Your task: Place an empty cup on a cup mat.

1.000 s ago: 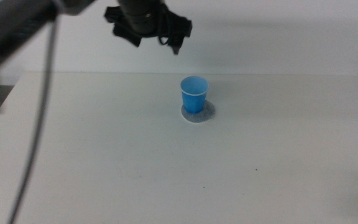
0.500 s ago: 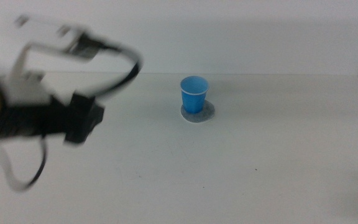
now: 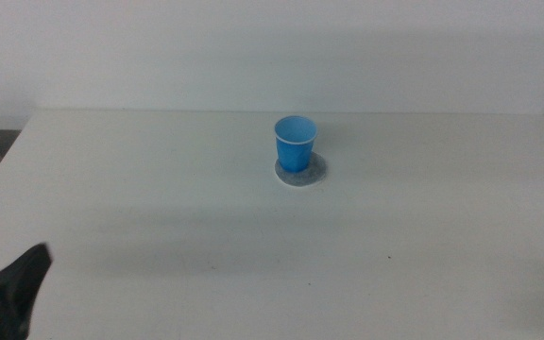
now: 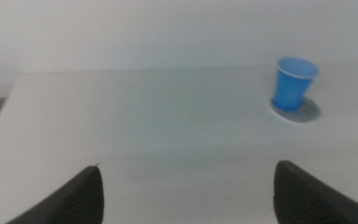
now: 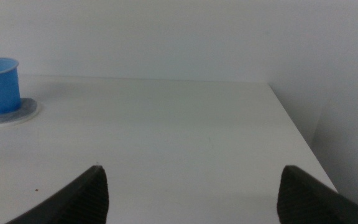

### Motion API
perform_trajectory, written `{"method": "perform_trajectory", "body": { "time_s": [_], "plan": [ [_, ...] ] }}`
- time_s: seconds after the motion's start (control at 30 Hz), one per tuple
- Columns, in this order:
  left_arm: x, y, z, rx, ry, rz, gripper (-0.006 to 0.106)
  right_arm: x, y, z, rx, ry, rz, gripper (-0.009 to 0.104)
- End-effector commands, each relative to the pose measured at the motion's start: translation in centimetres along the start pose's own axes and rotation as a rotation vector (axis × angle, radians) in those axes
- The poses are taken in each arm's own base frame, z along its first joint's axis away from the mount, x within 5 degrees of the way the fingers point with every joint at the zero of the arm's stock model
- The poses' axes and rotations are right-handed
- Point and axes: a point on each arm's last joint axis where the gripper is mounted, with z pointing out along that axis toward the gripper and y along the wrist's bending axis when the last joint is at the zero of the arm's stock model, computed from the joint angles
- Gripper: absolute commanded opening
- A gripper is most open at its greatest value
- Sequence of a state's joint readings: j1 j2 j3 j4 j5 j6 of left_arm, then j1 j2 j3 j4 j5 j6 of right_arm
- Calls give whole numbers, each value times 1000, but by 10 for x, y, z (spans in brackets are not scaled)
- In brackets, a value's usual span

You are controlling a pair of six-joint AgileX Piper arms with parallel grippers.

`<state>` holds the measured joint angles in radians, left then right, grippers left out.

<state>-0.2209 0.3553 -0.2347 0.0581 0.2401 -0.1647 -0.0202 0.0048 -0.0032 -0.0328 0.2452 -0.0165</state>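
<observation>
The blue cup (image 3: pixel 296 142) stands upright on the speckled grey cup mat (image 3: pixel 300 172) at the middle back of the table, and looks empty. It also shows in the left wrist view (image 4: pixel 294 83) on the mat (image 4: pixel 297 111), and in the right wrist view (image 5: pixel 0 84) on the mat (image 5: pixel 10 112). My left gripper (image 3: pixel 12 293) is at the table's front left corner, far from the cup, jaws wide open and empty (image 4: pixel 188 193). My right gripper (image 5: pixel 191 193) is open and empty, out of the middle view.
The white table (image 3: pixel 348 255) ends at a right edge (image 5: pixel 297 137) near the right gripper. A plain white wall stands behind.
The left arm has swung from above and behind the cup down and back to the front left corner. The cup and mat have not moved.
</observation>
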Motion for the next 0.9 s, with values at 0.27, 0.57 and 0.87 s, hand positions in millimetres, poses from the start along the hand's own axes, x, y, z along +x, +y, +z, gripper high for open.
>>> {"method": "perform_trajectory", "body": {
  "time_s": [0.27, 0.57, 0.87],
  "plan": [
    [51, 12, -15, -100, -129, -6, 94, 0, 0, 0, 2, -8, -9, 93],
    [53, 12, -18, -96, -217, -1, 94, 0, 0, 0, 2, -8, -9, 93],
    [52, 13, -18, -120, -226, -5, 94, 0, 0, 0, 2, -8, -9, 93]
  ]
}}
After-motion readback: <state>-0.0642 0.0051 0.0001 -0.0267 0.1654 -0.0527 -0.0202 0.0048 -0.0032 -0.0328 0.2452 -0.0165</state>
